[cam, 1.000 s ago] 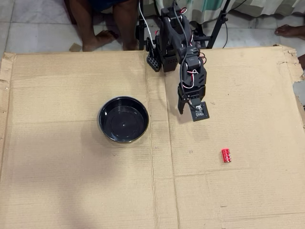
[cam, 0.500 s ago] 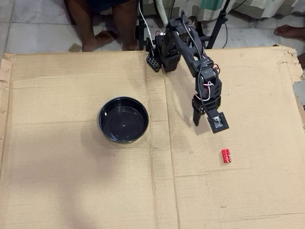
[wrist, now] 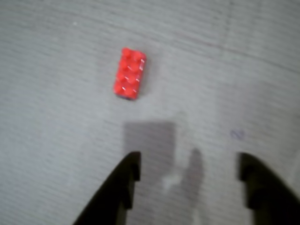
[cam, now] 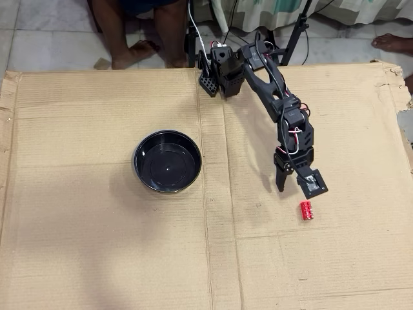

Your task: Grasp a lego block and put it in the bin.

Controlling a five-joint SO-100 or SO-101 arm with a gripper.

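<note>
**Open gripper poised just short of the red brick**

In the wrist view the gripper [wrist: 187,164] shows two dark fingers spread wide apart, holding nothing. The lego block [wrist: 130,73] lies on the cardboard [wrist: 56,140] ahead and left of the gap, untouched. Overhead, the gripper [cam: 298,187] hangs just short of the lego block [cam: 306,210]. The bin [cam: 168,161] sits well apart to the left.

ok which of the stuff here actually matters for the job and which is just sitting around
Part of the job:
- lego block, red, lying on the cardboard
- bin, black, empty
- gripper, jaws open, near the block

Just there:
- cardboard sheet covering the work area
- person's feet beyond the far edge
- stand legs
</note>
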